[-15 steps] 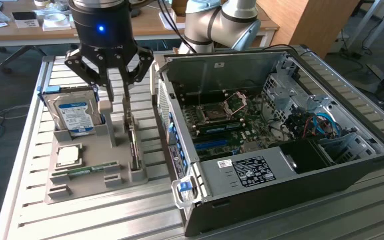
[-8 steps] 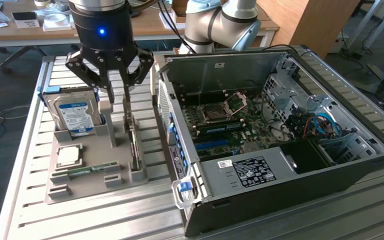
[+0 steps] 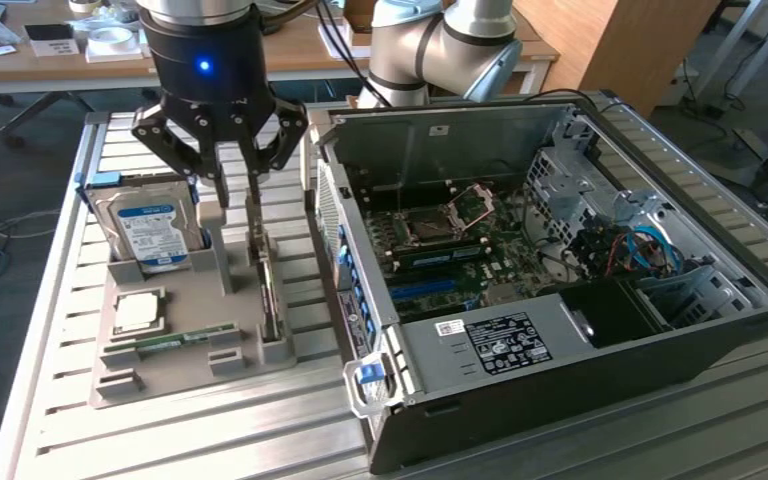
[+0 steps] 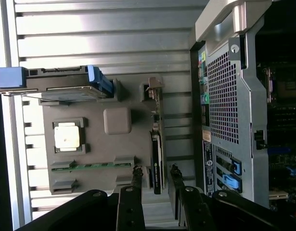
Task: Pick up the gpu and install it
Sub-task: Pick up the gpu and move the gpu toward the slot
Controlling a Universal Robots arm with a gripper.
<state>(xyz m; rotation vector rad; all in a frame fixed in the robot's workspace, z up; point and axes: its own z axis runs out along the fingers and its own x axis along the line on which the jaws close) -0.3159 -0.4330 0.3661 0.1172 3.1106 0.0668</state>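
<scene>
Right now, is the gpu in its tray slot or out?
In. The gpu stands on edge in the grey tray, the open gripper straddling its end.

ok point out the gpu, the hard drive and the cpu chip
gpu (image 3: 269, 300), exterior view, top edge of the upright card
hard drive (image 3: 152, 232), exterior view, its blue-and-white label
cpu chip (image 3: 137, 312), exterior view, its metal lid

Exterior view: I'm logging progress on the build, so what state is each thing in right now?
gpu, standing on edge in the grey holder, not lifted.
gripper, open, fingers either side of the gpu.
hard drive, upright in its holder slot.
processor, flat in its recess.
memory stick, seated in its holder slot.
computer case, side panel off, interior exposed.
</scene>
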